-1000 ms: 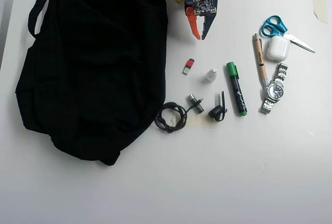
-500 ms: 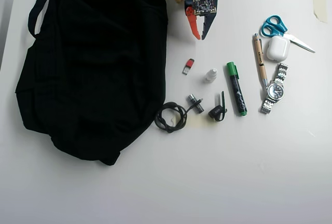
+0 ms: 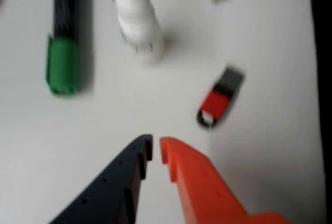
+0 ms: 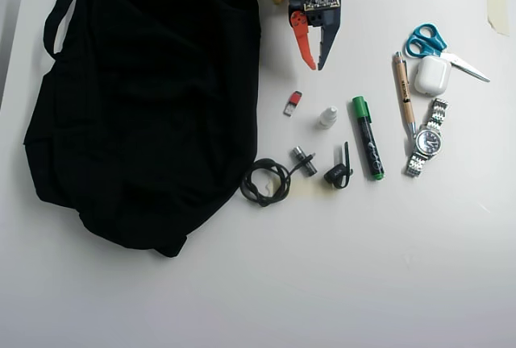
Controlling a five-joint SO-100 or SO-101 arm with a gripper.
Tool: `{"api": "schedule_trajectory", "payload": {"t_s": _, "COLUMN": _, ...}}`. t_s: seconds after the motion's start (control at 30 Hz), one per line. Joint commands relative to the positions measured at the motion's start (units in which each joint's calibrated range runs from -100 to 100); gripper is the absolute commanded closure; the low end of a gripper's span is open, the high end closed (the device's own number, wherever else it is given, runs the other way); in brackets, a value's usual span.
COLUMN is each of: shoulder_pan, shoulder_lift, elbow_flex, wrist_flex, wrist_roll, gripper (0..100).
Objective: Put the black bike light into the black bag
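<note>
Bike light (image 4: 338,174), a small black rounded lump with a thin strap loop sticking up from it, lies on the white table (image 4: 363,267) in the overhead view, just left of the lower end of the green marker (image 4: 368,138) and right of the little silver-black cylinder (image 4: 303,157). It touches neither. The coiled black cable (image 4: 265,182) sits further left, its edge against the black bag (image 4: 145,98), which sprawls floppy over the left half of the table with its strap running off the top edge.

The gripper (image 4: 314,64) hangs near the top of the overhead view, well apart from the bike light, its orange and dark fingers nearly together and holding nothing.

The wrist view shows the gripper (image 3: 155,149) close up, with only a narrow slit between the tips, above bare table. Ahead of it lie a red and black USB stick (image 3: 220,97), a small white bottle (image 3: 138,19) and the marker's green cap. The bike light is outside that view except for the tip of its strap at the top edge. Only the overhead view shows the scissors (image 4: 430,42), earbud case (image 4: 432,75), pen (image 4: 403,94) and watch (image 4: 427,138) at the right.
</note>
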Motion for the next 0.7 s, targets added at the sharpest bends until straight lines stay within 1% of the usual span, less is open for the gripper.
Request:
{"api": "schedule_trajectory", "payload": {"t_s": 0.0, "shoulder_pan": -0.4, "shoulder_lift": -0.9, "elbow_flex": 0.5, "wrist_flex": -6.7, "wrist_roll": -0.3, "gripper": 98}}
{"api": "schedule_trajectory", "payload": {"t_s": 0.17, "shoulder_pan": -0.7, "shoulder_lift": -0.9, "elbow_flex": 0.3, "wrist_flex": -12.7, "wrist_roll": -0.4, "gripper": 98}}
{"api": "schedule_trajectory", "payload": {"t_s": 0.47, "shoulder_pan": -2.2, "shoulder_lift": -0.6, "elbow_flex": -5.5, "wrist_flex": -12.1, "wrist_roll": -0.5, "gripper": 98}}
{"api": "schedule_trajectory", "payload": {"t_s": 0.6, "shoulder_pan": -3.8, "shoulder_lift": -0.7, "elbow_flex": -6.4, "wrist_flex": -12.1, "wrist_roll": -2.6, "gripper": 98}}
{"api": "schedule_trajectory", "payload": {"t_s": 0.67, "shoulder_pan": -4.1, "shoulder_lift": -0.8, "elbow_flex": -6.4, "wrist_flex": -12.2, "wrist_roll": -2.6, "gripper": 98}}
